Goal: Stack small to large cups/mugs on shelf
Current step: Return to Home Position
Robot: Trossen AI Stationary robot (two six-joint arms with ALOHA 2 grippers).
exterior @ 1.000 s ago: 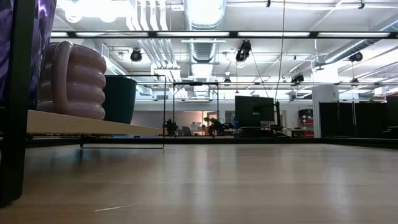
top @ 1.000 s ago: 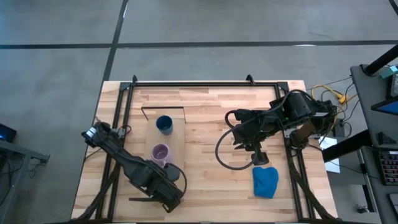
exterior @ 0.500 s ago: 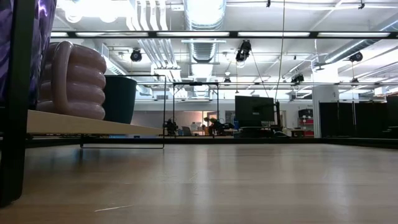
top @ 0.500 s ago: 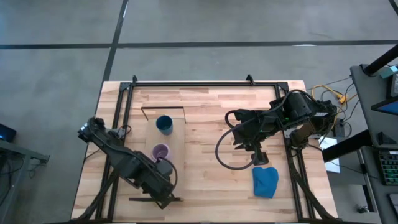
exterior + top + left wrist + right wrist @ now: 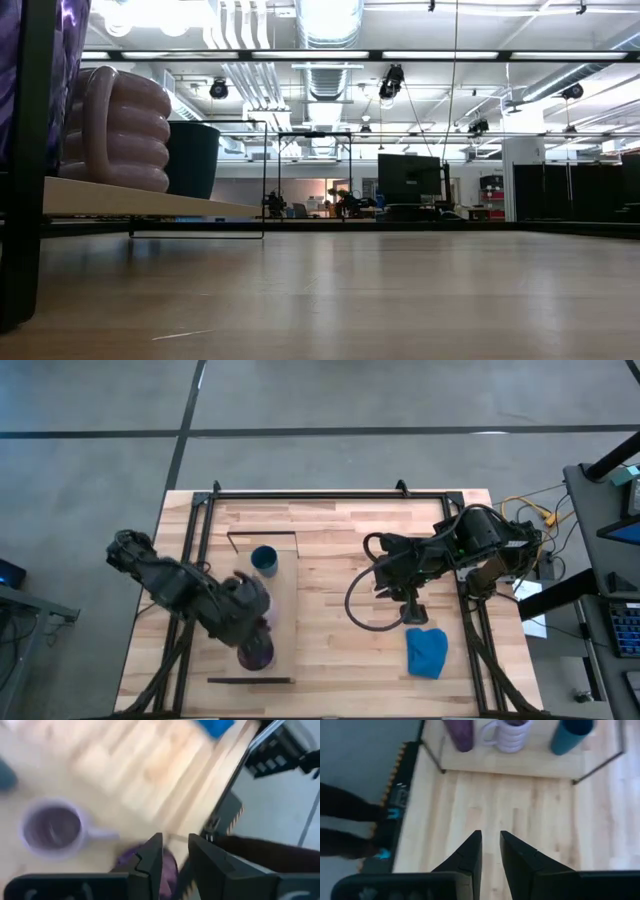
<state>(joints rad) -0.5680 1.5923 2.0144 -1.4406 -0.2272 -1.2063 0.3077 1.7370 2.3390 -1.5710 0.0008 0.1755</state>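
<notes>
Three vessels stand upright in a row on the shelf (image 5: 283, 595) at the table's left. The dark blue cup (image 5: 264, 560) is at the far end, the lilac mug (image 5: 512, 735) in the middle and the dark purple tumbler (image 5: 255, 653) at the near end. My left gripper (image 5: 255, 622) hangs over the mug and tumbler, open by a narrow gap with nothing between its fingers (image 5: 150, 862). The wrist view shows the mug (image 5: 52, 827) and tumbler (image 5: 165, 867) below it. My right gripper (image 5: 415, 610) waits at mid-right, open by a narrow gap and holding nothing.
A bright blue cloth (image 5: 427, 652) lies near the table's front right. Dark metal frame rails (image 5: 330, 493) run along the table's far edge and its sides. The shelf's dark near bracket (image 5: 30, 150) stands close at the left of the low view. Bare wood lies between shelf and right arm.
My left gripper has risen from the shelf's near end and drawn back toward the table's far left, tipping as it went. The purple tumbler, covered by the arm before, now shows standing on the shelf's near end. The fingers' gap looks unchanged.
</notes>
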